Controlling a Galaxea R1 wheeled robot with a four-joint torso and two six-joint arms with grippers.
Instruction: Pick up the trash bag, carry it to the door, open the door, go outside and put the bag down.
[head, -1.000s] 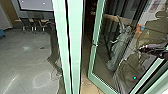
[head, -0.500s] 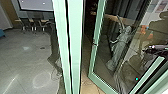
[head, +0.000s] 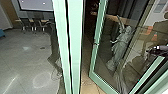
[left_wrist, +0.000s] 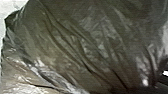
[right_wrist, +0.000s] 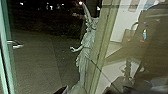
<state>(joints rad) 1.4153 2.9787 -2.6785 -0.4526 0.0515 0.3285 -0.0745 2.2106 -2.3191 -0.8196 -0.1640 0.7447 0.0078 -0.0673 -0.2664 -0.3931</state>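
1. Grey floor (head: 25, 55) spreads left of the pale green posts (head: 75, 50), with chairs (head: 38, 23) at a table beneath a screen (head: 36, 5).
2. Beyond the posts, the green-framed glass door (head: 93, 60) stands ajar, a pale statue (head: 120, 46) visible in its pane (rather elegant company, wings and all).
3. Dark, creased plastic of the trash bag (left_wrist: 82, 45) lies close before the left wrist camera; I cannot tell the left gripper's state.
4. Near the door glass is the right gripper (head: 156, 50); apart or together, I cannot tell.
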